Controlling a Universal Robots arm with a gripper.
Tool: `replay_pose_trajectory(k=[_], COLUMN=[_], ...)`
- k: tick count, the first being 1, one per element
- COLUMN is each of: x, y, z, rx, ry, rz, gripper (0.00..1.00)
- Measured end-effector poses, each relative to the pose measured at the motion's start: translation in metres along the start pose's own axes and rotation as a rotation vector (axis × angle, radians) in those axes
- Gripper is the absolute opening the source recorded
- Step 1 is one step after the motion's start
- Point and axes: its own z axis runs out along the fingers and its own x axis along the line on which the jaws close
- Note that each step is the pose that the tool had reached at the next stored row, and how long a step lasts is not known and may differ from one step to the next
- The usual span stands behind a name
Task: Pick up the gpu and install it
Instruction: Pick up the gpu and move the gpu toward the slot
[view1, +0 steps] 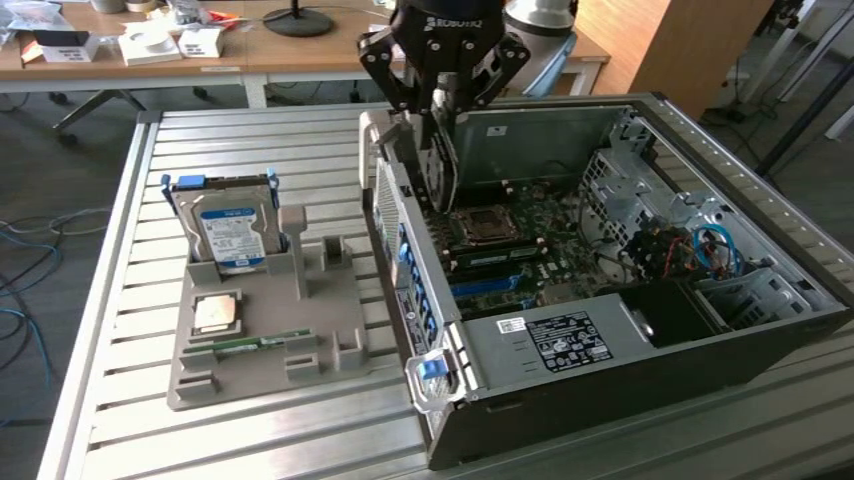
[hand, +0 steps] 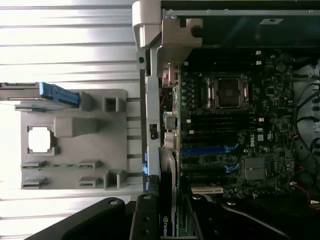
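My gripper (view1: 438, 105) hangs over the open computer case (view1: 627, 385) near its rear wall, shut on the gpu (view1: 435, 165). The gpu is a thin dark card held on edge, its lower end still high above the motherboard (view1: 527, 245). In the wrist view the gpu (hand: 166, 220) appears edge-on between the black fingers (hand: 144, 220), running along the case's rear wall. The blue expansion slot (hand: 205, 150) on the motherboard lies just beside the card's line.
A grey parts holder (view1: 287, 300) sits on the slatted table at the exterior view's left. It carries an upright blue-labelled hard drive (view1: 230, 230), a processor (view1: 218, 313) and a green memory stick (view1: 251, 345). Desks with clutter stand behind.
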Motion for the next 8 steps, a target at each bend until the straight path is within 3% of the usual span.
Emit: replay_pose_trajectory(k=[8], x=[-0.035], y=[0.002], z=[0.001], rx=[-0.0066], ry=[0.0004], rz=[0.0], gripper=[0.26])
